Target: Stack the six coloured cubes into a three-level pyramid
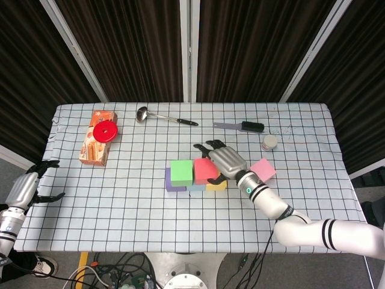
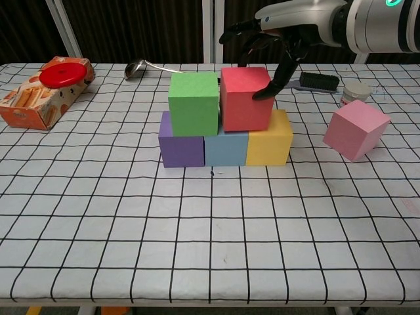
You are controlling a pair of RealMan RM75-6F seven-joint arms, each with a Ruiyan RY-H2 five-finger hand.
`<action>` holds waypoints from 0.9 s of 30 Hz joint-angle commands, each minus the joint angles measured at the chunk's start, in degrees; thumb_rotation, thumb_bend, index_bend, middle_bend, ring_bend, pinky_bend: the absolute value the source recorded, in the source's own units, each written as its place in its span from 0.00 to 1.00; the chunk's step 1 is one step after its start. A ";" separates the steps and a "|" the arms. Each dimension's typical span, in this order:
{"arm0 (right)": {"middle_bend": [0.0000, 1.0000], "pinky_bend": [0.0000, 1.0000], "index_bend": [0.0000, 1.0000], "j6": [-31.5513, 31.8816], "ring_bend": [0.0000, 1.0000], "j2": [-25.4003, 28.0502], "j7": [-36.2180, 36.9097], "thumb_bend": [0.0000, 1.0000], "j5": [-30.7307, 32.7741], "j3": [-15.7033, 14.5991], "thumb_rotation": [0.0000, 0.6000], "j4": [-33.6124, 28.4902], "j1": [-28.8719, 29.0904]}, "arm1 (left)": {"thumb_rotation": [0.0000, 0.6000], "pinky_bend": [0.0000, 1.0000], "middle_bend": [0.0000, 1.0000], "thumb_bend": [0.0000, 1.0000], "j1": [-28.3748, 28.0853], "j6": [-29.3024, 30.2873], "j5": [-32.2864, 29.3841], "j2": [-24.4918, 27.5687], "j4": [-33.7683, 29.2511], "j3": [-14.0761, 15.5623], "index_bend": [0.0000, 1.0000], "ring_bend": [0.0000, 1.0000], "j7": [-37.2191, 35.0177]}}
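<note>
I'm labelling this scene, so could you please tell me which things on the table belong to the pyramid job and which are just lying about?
Belong to the job:
purple cube
blue cube
yellow cube
green cube
red cube, touched by the right hand
pink cube, standing apart

Just lying about:
ladle
brush
snack box with red disc
small jar

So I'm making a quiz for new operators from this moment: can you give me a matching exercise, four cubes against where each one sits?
Things:
1. green cube
2. yellow cube
3. pink cube
4. purple cube

Places:
A. bottom row, right end
B. alone on the cloth, right of the stack
C. second level, left side
D. bottom row, left end

Pairs: 1-C, 2-A, 3-B, 4-D
</note>
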 commanded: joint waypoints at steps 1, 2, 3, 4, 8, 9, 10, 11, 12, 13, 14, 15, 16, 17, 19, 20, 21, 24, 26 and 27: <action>0.41 0.00 0.00 0.61 0.00 -0.01 -1.30 0.21 1.21 -0.13 1.00 -0.73 0.62 | 1.00 0.11 0.22 0.13 -0.02 0.04 0.16 -0.02 0.11 0.06 0.17 0.08 -0.22; 0.41 0.00 0.00 0.72 0.00 -0.03 -1.73 0.21 1.66 -0.20 1.00 -0.92 0.81 | 1.00 0.11 0.22 0.13 -0.02 0.08 0.20 -0.03 0.13 0.07 0.17 0.08 -0.30; 0.41 0.00 0.00 0.91 0.00 -0.07 -2.34 0.21 2.26 -0.30 1.00 -1.11 1.09 | 1.00 0.11 0.22 0.13 -0.01 0.14 0.27 -0.03 0.15 0.09 0.17 0.08 -0.41; 0.41 0.00 0.00 1.06 0.00 -0.11 -2.75 0.21 2.69 -0.37 1.00 -1.23 1.28 | 1.00 0.11 0.22 0.13 0.00 0.17 0.32 -0.03 0.16 0.12 0.17 0.08 -0.48; 0.41 0.00 0.00 1.58 0.00 -0.24 -3.99 0.21 4.25 -0.61 1.00 -1.82 1.85 | 1.00 0.11 0.22 0.13 0.01 0.10 0.52 -0.03 0.27 0.30 0.17 0.08 -1.05; 0.41 0.00 0.00 1.65 0.00 -0.25 -4.20 0.21 4.50 -0.66 1.00 -1.92 1.95 | 1.00 0.11 0.22 0.13 -0.01 0.04 0.58 -0.01 0.29 0.34 0.17 0.08 -1.23; 0.41 0.00 0.00 1.74 0.00 -0.29 -4.38 0.21 4.75 -0.69 1.00 -1.99 2.04 | 1.00 0.11 0.22 0.13 -0.04 0.02 0.70 0.02 0.32 0.39 0.17 0.08 -1.48; 0.41 0.00 0.00 1.81 0.00 -0.33 -4.53 0.21 4.96 -0.71 1.00 -2.06 2.13 | 1.00 0.11 0.22 0.13 -0.04 0.17 0.93 0.01 0.35 0.43 0.17 0.08 -1.81; 0.41 0.00 0.00 1.93 0.00 -0.39 -4.71 0.21 5.22 -0.72 1.00 -2.14 2.23 | 1.00 0.11 0.22 0.13 0.02 0.57 1.24 -0.09 0.52 0.45 0.17 0.08 -2.16; 0.41 0.00 0.00 2.01 0.00 -0.46 -4.82 0.21 5.39 -0.73 1.00 -2.17 2.29 | 1.00 0.11 0.22 0.13 0.05 0.79 1.41 -0.15 0.68 0.48 0.17 0.08 -2.28; 0.41 0.00 0.00 2.07 0.00 -0.53 -4.92 0.21 5.56 -0.75 1.00 -2.19 2.36 | 1.00 0.11 0.22 0.13 0.08 0.95 1.54 -0.20 0.79 0.51 0.17 0.08 -2.34; 0.41 0.00 0.00 2.11 0.00 -0.64 -5.05 0.21 5.77 -0.78 1.00 -2.18 2.45 | 1.00 0.11 0.22 0.13 0.08 1.00 1.59 -0.23 0.85 0.54 0.17 0.08 -2.43; 0.41 0.00 0.00 2.14 0.00 -0.75 -5.16 0.21 5.88 -0.83 1.00 -2.16 2.51 | 1.00 0.11 0.22 0.13 0.07 0.96 1.58 -0.23 0.87 0.55 0.17 0.08 -2.48; 0.41 0.00 0.00 2.18 0.00 -0.87 -5.24 0.21 5.97 -0.87 1.00 -2.11 2.56 | 1.00 0.11 0.22 0.13 0.06 0.91 1.56 -0.22 0.88 0.58 0.17 0.08 -2.49; 0.41 0.00 0.00 2.32 0.00 -1.16 -5.40 0.21 6.07 -0.93 1.00 -1.94 2.63 | 1.00 0.11 0.22 0.13 0.03 0.77 1.52 -0.18 0.87 0.66 0.17 0.08 -2.44; 0.41 0.00 0.00 2.39 0.00 -1.28 -5.46 0.21 6.12 -0.95 1.00 -1.88 2.65 | 1.00 0.11 0.22 0.13 0.03 0.72 1.50 -0.16 0.86 0.69 0.17 0.08 -2.41; 0.41 0.00 0.00 2.52 0.00 -1.43 -5.54 0.20 6.21 -0.97 1.00 -1.81 2.67 | 1.00 0.11 0.22 0.13 0.03 0.66 1.46 -0.12 0.83 0.73 0.17 0.08 -2.40; 0.41 0.00 0.00 2.76 0.00 -1.43 -5.80 0.21 6.64 -0.85 1.00 -2.01 2.85 | 1.00 0.11 0.22 0.13 0.05 0.59 1.35 -0.09 0.79 0.77 0.17 0.08 -2.41; 0.41 0.00 0.00 2.99 0.00 -1.36 -6.00 0.21 6.86 -0.84 1.00 -2.17 2.90 | 1.00 0.11 0.22 0.13 0.05 0.55 1.32 -0.07 0.80 0.80 0.17 0.08 -2.45; 0.41 0.00 0.00 3.14 0.00 -1.32 -6.04 0.21 6.99 -0.84 1.00 -2.29 2.87 | 1.00 0.11 0.22 0.13 0.05 0.55 1.32 -0.07 0.81 0.81 0.17 0.08 -2.47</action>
